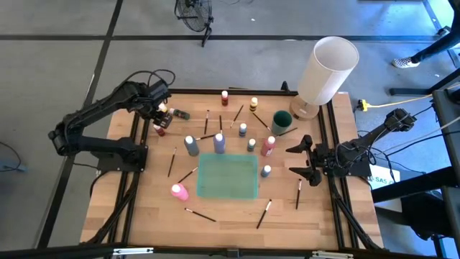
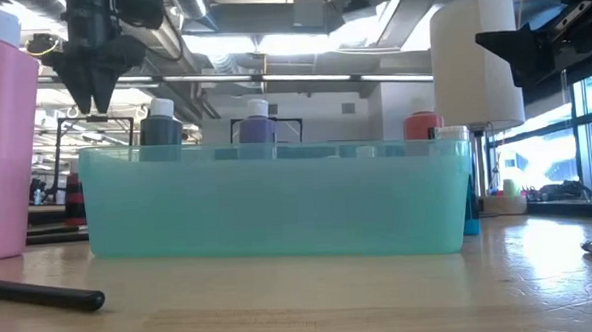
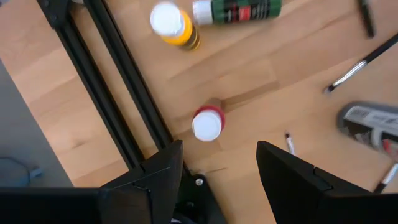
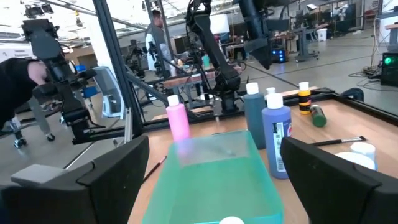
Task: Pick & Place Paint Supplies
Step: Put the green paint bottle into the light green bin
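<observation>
The red paint bottle [image 3: 208,123] stands upright on the table, cap up, directly below and just ahead of the left gripper [image 3: 219,167], whose fingers are spread with nothing between them. Its long axis is vertical. The right gripper [image 1: 307,161], wide open and empty, waits well apart.

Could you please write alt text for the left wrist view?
The left hand, fingers open, hovers above an upright red paint bottle on the wooden table. Beyond lie a yellow bottle, a toppled green bottle and a brush.

overhead, table-level, two wrist views
</observation>
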Robot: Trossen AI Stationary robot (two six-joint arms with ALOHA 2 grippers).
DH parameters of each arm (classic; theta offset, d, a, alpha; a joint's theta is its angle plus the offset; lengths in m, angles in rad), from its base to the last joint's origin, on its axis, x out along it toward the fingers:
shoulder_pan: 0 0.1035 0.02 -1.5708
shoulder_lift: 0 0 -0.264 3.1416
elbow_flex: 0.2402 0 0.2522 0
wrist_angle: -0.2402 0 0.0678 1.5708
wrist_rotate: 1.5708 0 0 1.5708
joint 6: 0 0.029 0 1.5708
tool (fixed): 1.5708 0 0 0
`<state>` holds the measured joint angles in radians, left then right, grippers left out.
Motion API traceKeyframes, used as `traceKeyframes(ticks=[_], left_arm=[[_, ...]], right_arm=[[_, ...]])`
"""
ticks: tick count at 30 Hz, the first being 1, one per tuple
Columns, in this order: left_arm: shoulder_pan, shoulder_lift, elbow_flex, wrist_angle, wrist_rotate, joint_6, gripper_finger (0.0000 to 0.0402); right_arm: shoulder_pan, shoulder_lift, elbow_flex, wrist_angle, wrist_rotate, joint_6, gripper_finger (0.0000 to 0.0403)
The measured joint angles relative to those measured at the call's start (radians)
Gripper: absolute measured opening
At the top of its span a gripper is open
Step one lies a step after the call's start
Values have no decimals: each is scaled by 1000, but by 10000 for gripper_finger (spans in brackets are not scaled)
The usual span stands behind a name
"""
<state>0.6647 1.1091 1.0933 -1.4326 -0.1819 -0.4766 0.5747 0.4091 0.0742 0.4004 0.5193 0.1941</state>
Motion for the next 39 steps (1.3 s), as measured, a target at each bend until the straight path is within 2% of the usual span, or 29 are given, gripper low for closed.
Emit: traceKeyframes(ticks=[4,15,28,33,39], left_arm=[[0,0,-59,9,34,-9,200],[12,0,-138,46,35,-26,200],[68,0,-140,80,35,-29,200],[87,0,-140,146,28,33,200],[90,0,-82,212,53,200,200]], right_arm=[[0,2,0,0,0,0,367],[0,2,0,0,1,0,367],[0,2,0,0,2,-19,367],[0,2,0,0,4,-26,367],[0,2,0,0,4,-26,367]])
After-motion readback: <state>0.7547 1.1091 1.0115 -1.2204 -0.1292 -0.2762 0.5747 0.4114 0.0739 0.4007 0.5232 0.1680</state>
